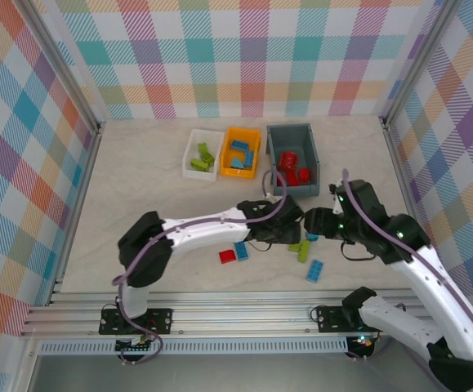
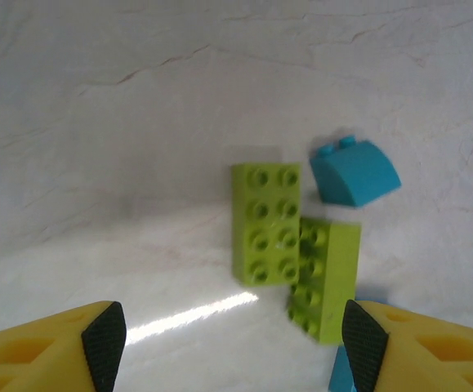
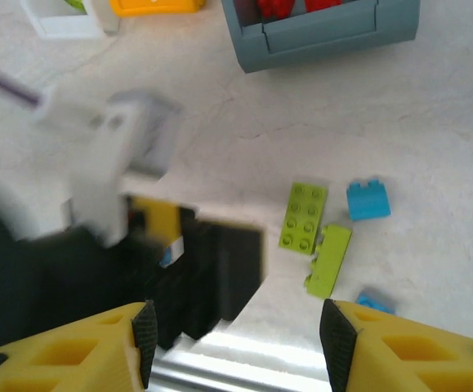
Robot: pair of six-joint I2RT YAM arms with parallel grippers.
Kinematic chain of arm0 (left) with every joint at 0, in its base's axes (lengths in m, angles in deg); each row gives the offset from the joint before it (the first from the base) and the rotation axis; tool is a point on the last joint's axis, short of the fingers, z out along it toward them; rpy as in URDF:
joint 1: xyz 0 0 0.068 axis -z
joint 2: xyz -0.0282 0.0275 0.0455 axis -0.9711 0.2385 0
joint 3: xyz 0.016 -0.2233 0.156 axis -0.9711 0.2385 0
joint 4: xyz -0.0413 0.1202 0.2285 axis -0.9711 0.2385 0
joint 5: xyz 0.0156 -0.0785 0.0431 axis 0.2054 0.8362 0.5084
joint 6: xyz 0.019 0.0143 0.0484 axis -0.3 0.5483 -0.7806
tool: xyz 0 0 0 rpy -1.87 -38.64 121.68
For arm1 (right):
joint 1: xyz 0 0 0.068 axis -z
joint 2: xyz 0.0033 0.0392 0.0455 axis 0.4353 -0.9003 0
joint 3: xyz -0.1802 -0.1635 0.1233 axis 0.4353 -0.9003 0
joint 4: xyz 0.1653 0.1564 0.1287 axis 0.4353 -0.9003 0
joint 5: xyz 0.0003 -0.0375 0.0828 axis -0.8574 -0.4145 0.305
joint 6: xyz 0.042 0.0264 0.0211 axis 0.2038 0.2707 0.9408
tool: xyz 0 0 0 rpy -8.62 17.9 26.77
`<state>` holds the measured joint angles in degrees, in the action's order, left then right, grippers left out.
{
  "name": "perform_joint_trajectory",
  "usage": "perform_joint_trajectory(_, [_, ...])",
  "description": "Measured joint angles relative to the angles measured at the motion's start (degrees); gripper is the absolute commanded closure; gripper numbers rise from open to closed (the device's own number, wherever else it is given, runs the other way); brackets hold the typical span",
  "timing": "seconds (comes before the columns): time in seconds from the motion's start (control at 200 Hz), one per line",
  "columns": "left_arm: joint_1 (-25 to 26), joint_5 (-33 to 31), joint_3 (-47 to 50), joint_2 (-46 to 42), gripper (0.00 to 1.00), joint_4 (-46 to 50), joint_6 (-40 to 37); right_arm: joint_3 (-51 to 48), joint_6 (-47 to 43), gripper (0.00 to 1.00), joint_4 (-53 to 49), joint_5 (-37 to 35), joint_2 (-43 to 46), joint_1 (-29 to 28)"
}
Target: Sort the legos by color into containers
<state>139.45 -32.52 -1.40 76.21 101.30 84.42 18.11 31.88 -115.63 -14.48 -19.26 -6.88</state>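
Observation:
Two lime green legos lie side by side on the table, one flat (image 2: 265,224) and one on its edge (image 2: 326,278), with a blue sloped lego (image 2: 355,171) just beyond them. My left gripper (image 2: 234,339) hovers over them, open and empty. My right gripper (image 3: 238,339) is open too and holds nothing, and the same green legos (image 3: 304,216) lie ahead of it. From above, both grippers, left (image 1: 289,219) and right (image 1: 314,222), meet just in front of the grey bin (image 1: 308,189), which holds red legos. The orange bin (image 1: 253,155) holds blue ones and the white tray (image 1: 190,153) green ones.
A red lego (image 1: 228,256) and a blue one (image 1: 242,249) lie under my left forearm. Another blue lego (image 1: 314,270) sits near the front rail. My left arm's blurred wrist (image 3: 138,245) is close on the left in the right wrist view.

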Motion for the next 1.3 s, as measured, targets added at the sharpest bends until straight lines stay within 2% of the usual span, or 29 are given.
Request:
perform_joint_trajectory(0.225, [-0.5,-0.6,-18.6,16.0,0.27,5.6,-0.9,0.0,1.3,0.38,-3.3,0.8,4.7,-0.1])
perform_joint_trajectory(0.47, [-1.5,-0.9,-26.6,23.0,0.29,11.0,-1.2,0.1,1.5,0.38,-4.5,1.2,4.7,-0.1])
perform_joint_trajectory(0.78, [-1.6,-2.6,-22.4,21.7,0.34,11.1,-0.9,0.1,2.2,0.38,-4.4,1.8,4.6,-0.1])
perform_joint_trajectory(1.04, [-1.5,-2.3,-22.6,21.7,0.38,11.3,-0.9,0.1,2.4,0.38,-4.3,1.8,4.2,-0.1])
perform_joint_trajectory(1.13, [-1.1,-2.3,-22.5,21.7,0.42,11.4,-0.9,0.1,2.4,0.38,-4.2,1.8,4.2,-0.1])
perform_joint_trajectory(1.3, [-0.4,-2.8,-19.2,20.7,0.56,9.6,0.1,-0.3,2.3,0.38,-3.6,1.8,4.2,-0.1])
